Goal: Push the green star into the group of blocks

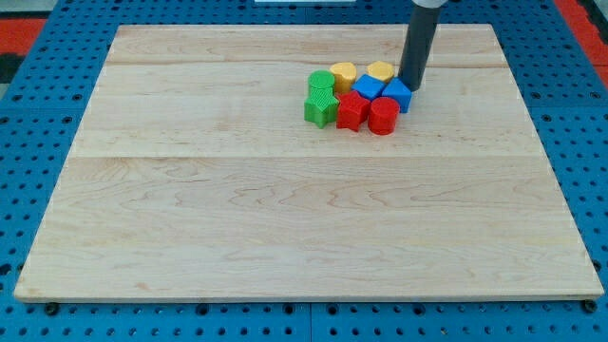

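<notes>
The green star point(320, 108) lies at the left end of a tight cluster of blocks in the upper middle of the wooden board point(237, 190). It touches a green block point(321, 82) above it and a red star-like block point(351, 111) on its right. The cluster also holds a red cylinder point(383, 116), two blue blocks point(368, 87) point(398, 94) and two yellow blocks point(344, 73) point(381, 70). My tip point(412, 85) stands at the cluster's right end, against the right blue block, far from the green star.
The board rests on a blue pegboard surface point(38, 142). Red mat areas point(19, 28) show at the view's top corners. The board's top edge is just above the cluster.
</notes>
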Action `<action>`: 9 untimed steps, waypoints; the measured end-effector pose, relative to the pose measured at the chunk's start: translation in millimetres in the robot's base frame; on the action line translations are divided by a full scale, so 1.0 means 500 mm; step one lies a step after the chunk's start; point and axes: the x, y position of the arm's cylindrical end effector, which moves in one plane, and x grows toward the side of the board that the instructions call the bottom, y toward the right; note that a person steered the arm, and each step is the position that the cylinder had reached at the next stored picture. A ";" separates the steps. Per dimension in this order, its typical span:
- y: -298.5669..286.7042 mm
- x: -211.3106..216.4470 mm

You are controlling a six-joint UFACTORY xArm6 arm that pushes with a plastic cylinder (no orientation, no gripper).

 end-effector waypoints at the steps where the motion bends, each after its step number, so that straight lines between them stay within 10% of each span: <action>1: 0.019 -0.004; 6: 0.153 0.198; 9: -0.165 0.233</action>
